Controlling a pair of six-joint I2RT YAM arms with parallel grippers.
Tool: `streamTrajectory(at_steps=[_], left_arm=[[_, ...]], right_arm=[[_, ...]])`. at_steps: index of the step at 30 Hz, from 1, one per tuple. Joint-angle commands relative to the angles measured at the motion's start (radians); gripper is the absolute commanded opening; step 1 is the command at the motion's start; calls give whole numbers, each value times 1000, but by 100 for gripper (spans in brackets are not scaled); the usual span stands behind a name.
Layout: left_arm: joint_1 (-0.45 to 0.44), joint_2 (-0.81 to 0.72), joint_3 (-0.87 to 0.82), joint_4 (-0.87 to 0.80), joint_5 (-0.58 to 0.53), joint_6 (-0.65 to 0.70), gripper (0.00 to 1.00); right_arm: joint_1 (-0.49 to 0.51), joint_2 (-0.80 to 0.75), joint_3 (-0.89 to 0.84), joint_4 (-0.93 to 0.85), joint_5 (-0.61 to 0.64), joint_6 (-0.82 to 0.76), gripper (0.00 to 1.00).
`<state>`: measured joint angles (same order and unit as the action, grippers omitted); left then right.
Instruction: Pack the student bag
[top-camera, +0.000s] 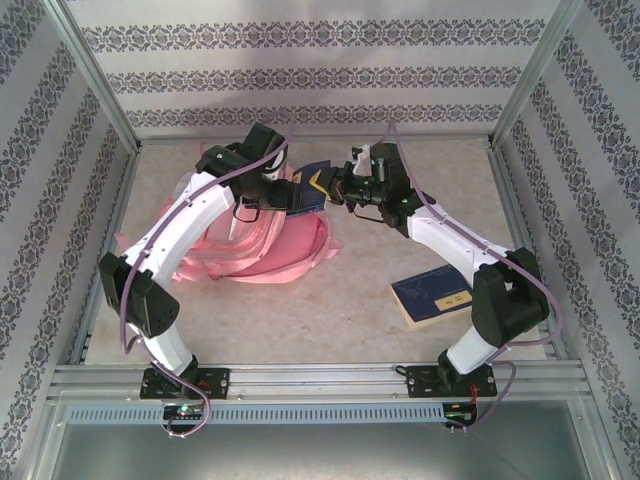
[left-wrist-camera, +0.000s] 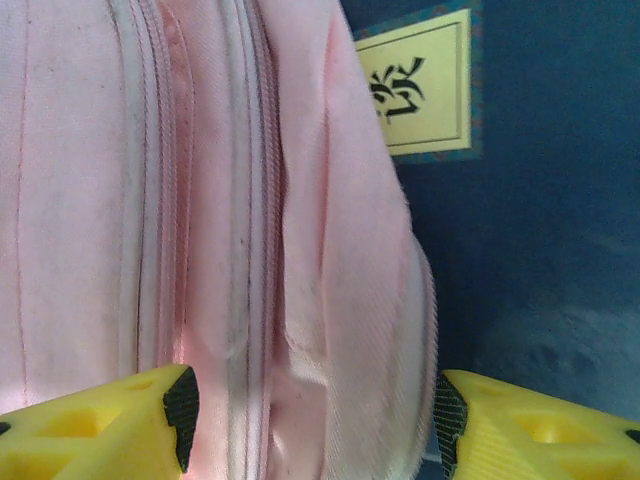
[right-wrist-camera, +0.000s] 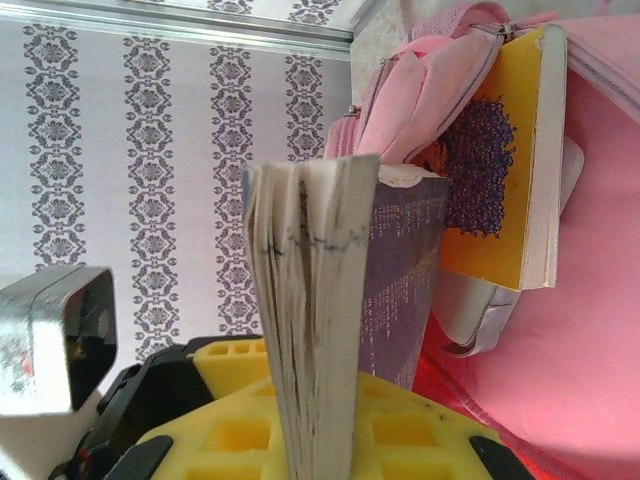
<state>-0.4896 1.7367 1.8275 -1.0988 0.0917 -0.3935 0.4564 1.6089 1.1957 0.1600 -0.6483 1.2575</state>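
Note:
The student bag (top-camera: 270, 245), a big pink backpack, lies on the table's left half with its opening toward the centre. My left gripper (top-camera: 275, 188) hovers at that opening. In the left wrist view it (left-wrist-camera: 315, 420) stands open, its yellow fingers either side of a fold of the pink bag (left-wrist-camera: 200, 200), with a dark blue book cover (left-wrist-camera: 520, 250) just beyond. My right gripper (top-camera: 338, 186) is shut on a dark blue book (top-camera: 315, 183) at the bag's mouth. The right wrist view has this book (right-wrist-camera: 320, 300) edge-on between the gripper's (right-wrist-camera: 315, 400) fingers. A yellow book (right-wrist-camera: 500, 150) sits inside the bag (right-wrist-camera: 600, 330).
Another dark blue book with a yellow label (top-camera: 432, 295) lies flat on the table near the right arm's base. Patterned walls and metal frame posts (top-camera: 100, 90) enclose the table on three sides. Bare tabletop (top-camera: 340, 300) lies between the bag and the flat book.

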Motion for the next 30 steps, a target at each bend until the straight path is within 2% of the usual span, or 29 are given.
streamTrajectory(at_steps=[1,3,4,8,10,14,18,24,30], left_arm=[[-18,38,70,-81,-53,32,63],[-26,67,101,-96,-69,38,58],[-30,78,111,-102,-72,42,52],[-35,95,159,-138,-104,41,13],[-36,79,181,-154,-135,39,0],[-35,31,232,-196,-213,33,0],[-30,-16,291,-234,-271,23,0],[-7,-43,367,-292,-315,44,0],[24,-63,376,-291,-299,43,0]], right_arm=[[19,-20,-8,141,-66,42,0],[19,-22,-14,159,-67,51,0],[21,-22,-16,165,-68,55,0],[17,-29,-20,159,-65,37,0],[17,-36,-21,112,-56,-3,0],[18,-47,-13,-55,-15,-137,0],[16,-30,-16,-141,19,-220,0],[25,6,0,-184,64,-273,0],[46,8,38,-126,55,-208,0]])
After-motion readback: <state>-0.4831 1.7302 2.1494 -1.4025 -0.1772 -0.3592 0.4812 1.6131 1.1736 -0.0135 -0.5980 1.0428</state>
